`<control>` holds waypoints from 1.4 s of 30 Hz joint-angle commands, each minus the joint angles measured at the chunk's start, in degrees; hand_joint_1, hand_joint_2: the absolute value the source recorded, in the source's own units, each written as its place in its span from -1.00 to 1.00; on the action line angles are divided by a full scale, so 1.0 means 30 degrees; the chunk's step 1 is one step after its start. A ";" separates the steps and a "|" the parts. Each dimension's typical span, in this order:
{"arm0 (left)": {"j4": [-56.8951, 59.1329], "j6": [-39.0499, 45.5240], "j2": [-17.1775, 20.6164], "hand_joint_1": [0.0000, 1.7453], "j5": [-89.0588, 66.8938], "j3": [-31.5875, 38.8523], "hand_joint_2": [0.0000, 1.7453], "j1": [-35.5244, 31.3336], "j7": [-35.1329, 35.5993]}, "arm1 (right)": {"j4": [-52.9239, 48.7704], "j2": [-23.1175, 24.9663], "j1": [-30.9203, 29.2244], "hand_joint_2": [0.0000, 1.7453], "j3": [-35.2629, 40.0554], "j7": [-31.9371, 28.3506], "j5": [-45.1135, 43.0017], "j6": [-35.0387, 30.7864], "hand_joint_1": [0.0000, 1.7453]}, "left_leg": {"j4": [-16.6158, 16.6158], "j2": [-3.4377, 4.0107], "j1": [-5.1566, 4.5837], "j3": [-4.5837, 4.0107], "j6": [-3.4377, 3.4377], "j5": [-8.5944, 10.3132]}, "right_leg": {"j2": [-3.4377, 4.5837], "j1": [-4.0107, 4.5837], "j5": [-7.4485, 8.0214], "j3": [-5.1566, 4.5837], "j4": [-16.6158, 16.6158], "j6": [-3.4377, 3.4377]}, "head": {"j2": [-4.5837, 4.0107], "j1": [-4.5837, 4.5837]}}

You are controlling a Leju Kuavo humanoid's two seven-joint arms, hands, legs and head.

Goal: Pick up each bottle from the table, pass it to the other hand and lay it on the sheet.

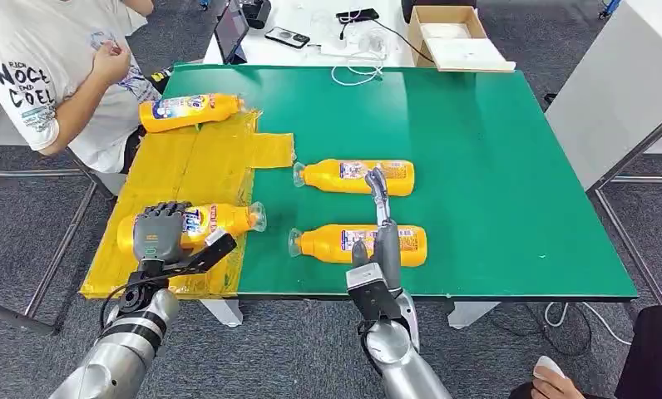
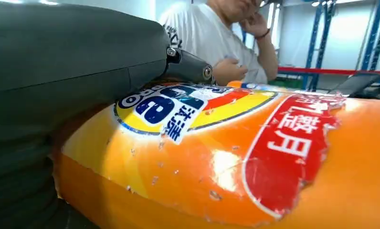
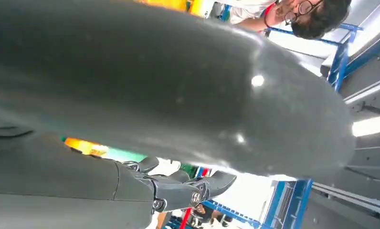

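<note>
The robot's left hand (image 1: 160, 233) lies curled over the base end of an orange bottle (image 1: 203, 222), gripping it; that bottle is held on its side a little above the yellow sheet (image 1: 190, 162) at the near left of the counter (image 1: 494, 166), its cap pointing right. The left wrist view shows the hand pressed against the bottle's torn label. The right hand (image 1: 380, 241) reaches forward over the counter's near edge with its fingers stretched out straight and apart, holding nothing; it hovers over or touches the near bottle (image 1: 357, 243), which one cannot be told. Just beyond its fingertips lies a middle bottle (image 1: 353, 176), also on its side on the green top. A far bottle (image 1: 190, 110) lies at the sheet's far end. A person in a white shirt (image 1: 45, 66) sits at the far left corner. Behind the counter a white desk carries a laptop (image 1: 230, 32), a phone (image 1: 287, 36), cables and a cardboard box (image 1: 456, 37). The floor is grey carpet (image 1: 28, 224).
</note>
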 commanded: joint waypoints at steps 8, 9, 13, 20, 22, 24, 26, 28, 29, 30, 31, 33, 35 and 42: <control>0.3630 -0.0007 0.0462 1.00 0.0630 0.1215 1.00 -0.1842 -0.0169 | 0.0858 -0.0020 -0.0413 -1.00 -0.0334 0.0225 -0.0085 0.0171 -1.00 | -0.0002 -0.0004 0.0005 0.0098 0.0013 -0.0037 | -0.0027 0.0020 -0.0037 0.0103 -0.0010 -0.0040 | 0.0000 0.0001; 0.4297 -0.0007 0.0500 1.00 0.0666 0.1127 1.00 -0.2094 -0.0128 | 0.0954 -0.0014 -0.0439 -1.00 -0.0305 0.0292 -0.0051 0.0222 -1.00 | -0.0002 0.0003 0.0004 0.0068 0.0010 -0.0025 | -0.0015 0.0017 -0.0024 0.0069 -0.0007 -0.0031 | 0.0000 0.0000; 0.4902 -0.0007 0.0515 1.00 0.0880 0.1065 1.00 -0.2311 -0.0175 | 0.1023 -0.0008 -0.0446 -1.00 -0.0296 0.0333 -0.0036 0.0282 -1.00 | -0.0006 -0.0005 0.0001 0.0085 0.0013 -0.0026 | -0.0026 0.0014 -0.0029 0.0089 -0.0010 -0.0034 | 0.0000 0.0000; 0.4902 -0.0007 0.0515 1.00 0.0880 0.1065 1.00 -0.2311 -0.0175 | 0.1023 -0.0008 -0.0446 -1.00 -0.0296 0.0333 -0.0036 0.0282 -1.00 | 0.0000 0.0007 0.0005 0.0121 0.0016 -0.0045 | -0.0015 0.0022 -0.0039 0.0131 -0.0009 -0.0047 | 0.0000 0.0007; 0.4902 -0.0007 0.0515 1.00 0.0880 0.1065 1.00 -0.2311 -0.0175 | 0.1023 -0.0008 -0.0446 -1.00 -0.0296 0.0333 -0.0036 0.0282 -1.00 | -0.0003 0.0002 0.0004 0.0125 0.0014 -0.0043 | -0.0019 0.0020 -0.0041 0.0132 -0.0009 -0.0049 | 0.0000 0.0007; 0.4902 -0.0007 0.0515 1.00 0.0880 0.1065 1.00 -0.2311 -0.0175 | 0.1023 -0.0008 -0.0446 -1.00 -0.0296 0.0333 -0.0036 0.0282 -1.00 | -0.0008 0.0004 0.0002 0.0076 0.0010 -0.0021 | -0.0008 0.0015 -0.0017 0.0083 -0.0013 -0.0032 | 0.0000 0.0000; 0.4902 -0.0007 0.0515 1.00 0.0880 0.1065 1.00 -0.2311 -0.0175 | 0.1023 -0.0008 -0.0446 -1.00 -0.0296 0.0333 -0.0036 0.0282 -1.00 | -0.0009 0.0010 -0.0001 0.0119 0.0015 -0.0037 | -0.0009 0.0015 -0.0034 0.0124 -0.0012 -0.0045 | 0.0000 0.0000; 0.5737 -0.0795 0.0440 -1.00 0.1587 0.1368 1.00 -0.2651 -0.0542 | 0.1124 -0.0008 -0.0462 -1.00 -0.0294 0.0434 0.0054 0.0348 -1.00 | -0.0009 0.0009 -0.0003 0.0113 0.0013 -0.0035 | -0.0008 0.0012 -0.0031 0.0117 -0.0013 -0.0040 | 0.0000 0.0000; 0.5888 -0.1212 0.0416 -1.00 0.1717 0.1405 1.00 -0.2718 -0.0610 | 0.1163 -0.0012 -0.0469 -1.00 -0.0284 0.0475 0.0101 0.0372 -1.00 | -0.0008 -0.0003 0.0002 0.0085 0.0010 -0.0022 | -0.0015 0.0015 -0.0021 0.0095 -0.0014 -0.0031 | 0.0000 0.0000; 0.5888 -0.1212 0.0416 -1.00 0.1717 0.1405 1.00 -0.2718 -0.0610 | 0.1163 -0.0012 -0.0469 -1.00 -0.0284 0.0475 0.0101 0.0372 -1.00 | -0.0004 0.0003 0.0005 0.0134 0.0015 -0.0046 | -0.0018 0.0022 -0.0042 0.0146 -0.0015 -0.0047 | 0.0000 0.0000; 0.5941 -0.1780 0.0370 -1.00 0.1633 0.1307 -1.00 -0.2781 -0.0441 | 0.1233 -0.0021 -0.0487 -1.00 -0.0268 0.0520 0.0145 0.0431 -1.00 | -0.0005 0.0001 0.0001 0.0128 0.0015 -0.0042 | -0.0019 0.0018 -0.0040 0.0138 -0.0013 -0.0045 | 0.0000 0.0000; 0.6246 -0.3170 0.0330 -1.00 0.1666 0.1171 -1.00 -0.2946 -0.0290 | 0.1346 -0.0013 -0.0507 -1.00 -0.0290 0.0601 0.0235 0.0511 -1.00 | -0.0005 -0.0007 0.0000 0.0112 0.0014 -0.0033 | -0.0024 0.0015 -0.0033 0.0125 -0.0011 -0.0039 | 0.0000 0.0000; 0.6216 -0.3745 0.0249 -1.00 0.1880 0.1069 -1.00 -0.2889 -0.0274 | 0.1467 0.0006 -0.0534 -1.00 -0.0359 0.0623 0.0239 0.0607 -1.00 | -0.0006 -0.0004 0.0003 0.0143 0.0017 -0.0046 | -0.0022 0.0021 -0.0042 0.0158 -0.0017 -0.0048 | 0.0000 0.0000; 0.5788 -0.4077 -0.0104 -1.00 0.3904 0.1995 -1.00 -0.2783 -0.1898 | 0.1815 0.0102 -0.0460 -1.00 -0.0654 0.0767 0.0313 0.0706 -1.00 | -0.0014 -0.0030 -0.0005 0.0164 0.0019 -0.0029 | -0.0039 0.0008 -0.0031 0.0180 -0.0020 -0.0043 | 0.0000 0.0000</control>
